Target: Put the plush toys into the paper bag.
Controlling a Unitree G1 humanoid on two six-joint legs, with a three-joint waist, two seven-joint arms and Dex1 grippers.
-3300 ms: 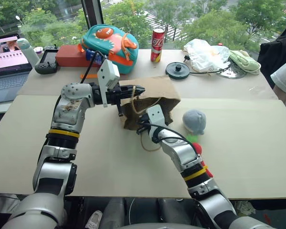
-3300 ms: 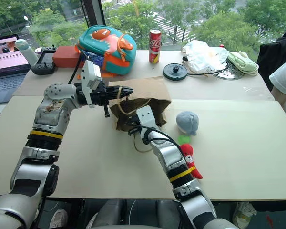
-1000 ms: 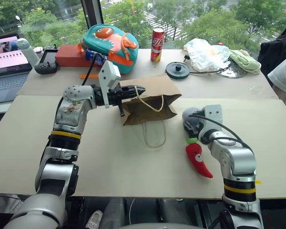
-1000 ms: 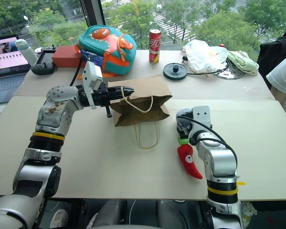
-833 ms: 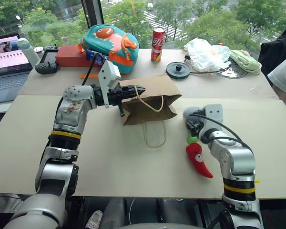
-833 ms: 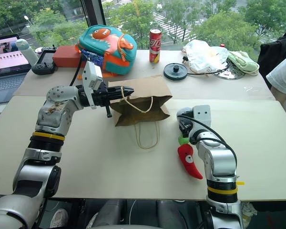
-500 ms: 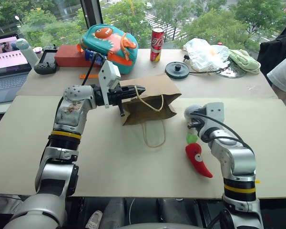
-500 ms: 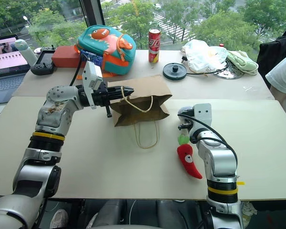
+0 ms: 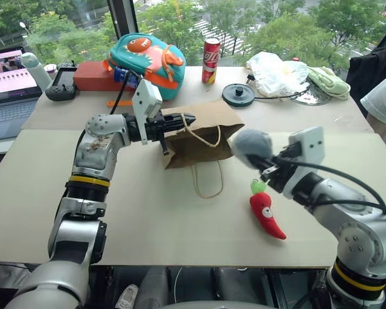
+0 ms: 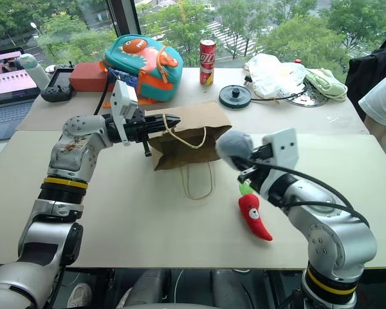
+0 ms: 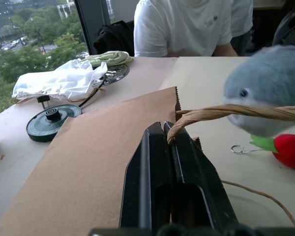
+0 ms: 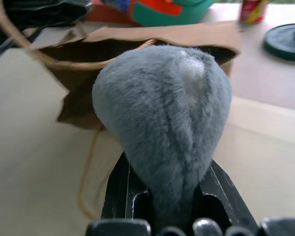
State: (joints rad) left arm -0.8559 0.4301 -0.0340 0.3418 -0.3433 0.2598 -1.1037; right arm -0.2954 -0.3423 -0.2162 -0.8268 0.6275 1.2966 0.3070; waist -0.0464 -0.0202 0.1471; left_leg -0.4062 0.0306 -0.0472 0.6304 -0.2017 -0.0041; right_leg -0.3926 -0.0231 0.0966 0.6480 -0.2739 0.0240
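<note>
While the left gripper (image 9: 192,119) pinches the bag handle (image 11: 226,112), the grey plush (image 12: 162,123) hides the right jaws clamping it.

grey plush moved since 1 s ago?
Yes. The grey plush toy, pinched in the right pincer, is lifted off the table and carried toward the paper bag; the red chili toy stays put.

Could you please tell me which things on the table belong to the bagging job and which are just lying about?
Job: grey-blue plush toy, red chili plush, brown paper bag.
Lying about: fish-face backpack, soda can, white plastic bag, laptop, black reel.
</note>
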